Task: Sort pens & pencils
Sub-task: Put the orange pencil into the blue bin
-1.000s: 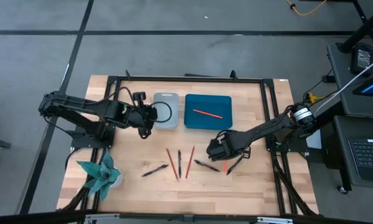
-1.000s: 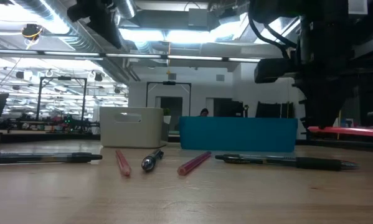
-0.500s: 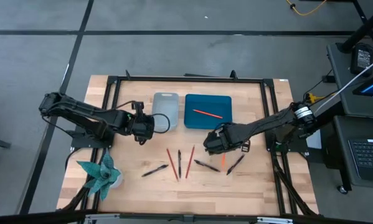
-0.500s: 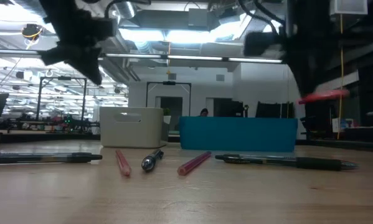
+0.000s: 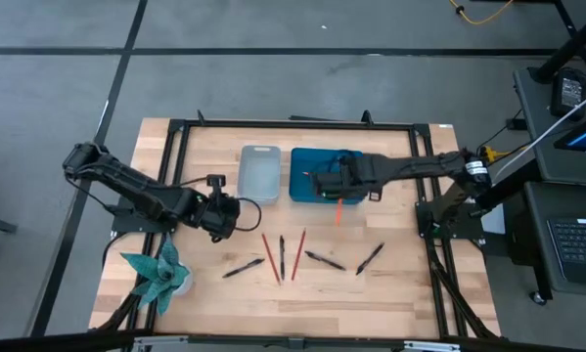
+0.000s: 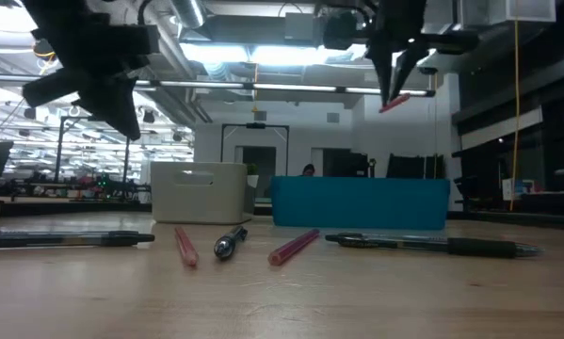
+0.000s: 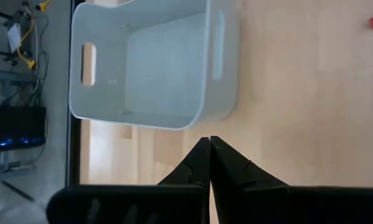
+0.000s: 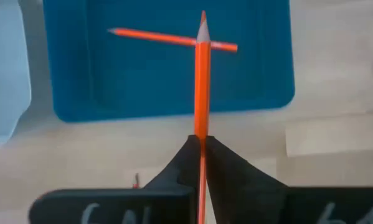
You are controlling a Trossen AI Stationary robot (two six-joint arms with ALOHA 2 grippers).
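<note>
Left claw [image 5: 224,213], left of centre in the high view: pinched shut, empty, near the white bin [image 5: 260,174].

Centre: blue bin [image 5: 327,174], one orange pencil [image 5: 324,178] inside. Below it on the worktop [image 5: 410,284], two red pencils [image 5: 268,257] and four dark pens [image 5: 244,267] unsorted.

Right claw [image 5: 324,184], over the blue bin's lower edge: clamped on an orange pencil [image 8: 202,87], tip toward the bin.

Risk: pencil's tail overhangs the bin's rim; released here it may tip out onto the worktop.
</note>
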